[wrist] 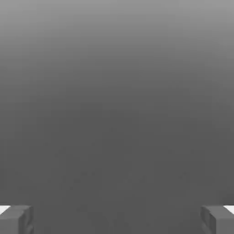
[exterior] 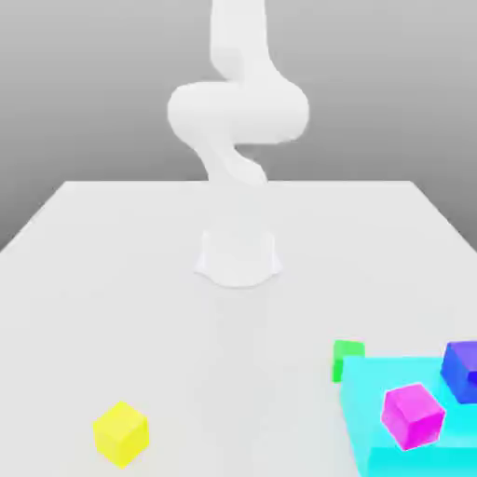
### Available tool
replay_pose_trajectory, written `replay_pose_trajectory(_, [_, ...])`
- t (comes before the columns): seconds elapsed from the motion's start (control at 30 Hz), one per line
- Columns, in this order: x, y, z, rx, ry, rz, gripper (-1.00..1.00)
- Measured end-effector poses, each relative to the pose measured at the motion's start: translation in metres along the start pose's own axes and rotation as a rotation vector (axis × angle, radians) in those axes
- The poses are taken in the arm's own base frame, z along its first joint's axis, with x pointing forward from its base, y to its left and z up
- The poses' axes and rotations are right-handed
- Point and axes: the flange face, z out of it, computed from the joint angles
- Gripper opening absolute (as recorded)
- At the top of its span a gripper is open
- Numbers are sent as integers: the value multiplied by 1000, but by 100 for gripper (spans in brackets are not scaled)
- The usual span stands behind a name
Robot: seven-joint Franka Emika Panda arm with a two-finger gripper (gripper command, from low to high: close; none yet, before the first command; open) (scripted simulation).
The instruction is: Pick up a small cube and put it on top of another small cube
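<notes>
So the white arm (exterior: 238,121) rises from its round base (exterior: 238,258) in the middle of a pale table (exterior: 112,279), curling up and over itself against a grey backdrop. The hand view looks out at plain grey, with the gripper (wrist: 117,219) spread wide: one dark finger (wrist: 16,219) sits at one edge and the other at the opposite edge, a big gap between them and nothing held in it. Down on the table, the green cube (exterior: 347,357) sits toward the exterior view's right, on the bare tabletop, right up against the far corner of a cyan slab (exterior: 373,438); can't tell if they actually touch. It's the smallest block around. On the slab there's a magenta cube (exterior: 412,415) and, further to the exterior view's right, a blue cube (exterior: 462,370) that gets cut off by the edge. Those two are near each other but apart. Way over on the exterior view's left, a yellow cube (exterior: 121,432) sits alone on the table, well apart from everything else.
</notes>
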Motion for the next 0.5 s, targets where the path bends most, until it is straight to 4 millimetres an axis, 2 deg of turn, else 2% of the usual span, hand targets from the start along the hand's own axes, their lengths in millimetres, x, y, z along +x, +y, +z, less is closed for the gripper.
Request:
replay_pose_trajectory(0.1, [-41,-4,76,-86,-63,14,0])
replay_pose_trajectory(0.23, [-103,10,162,-194,-147,33,0])
replay_pose_trajectory(0.37, [-175,41,232,-301,-237,54,0])
replay_pose_trajectory(0.5, [-259,90,285,-416,-343,80,0])
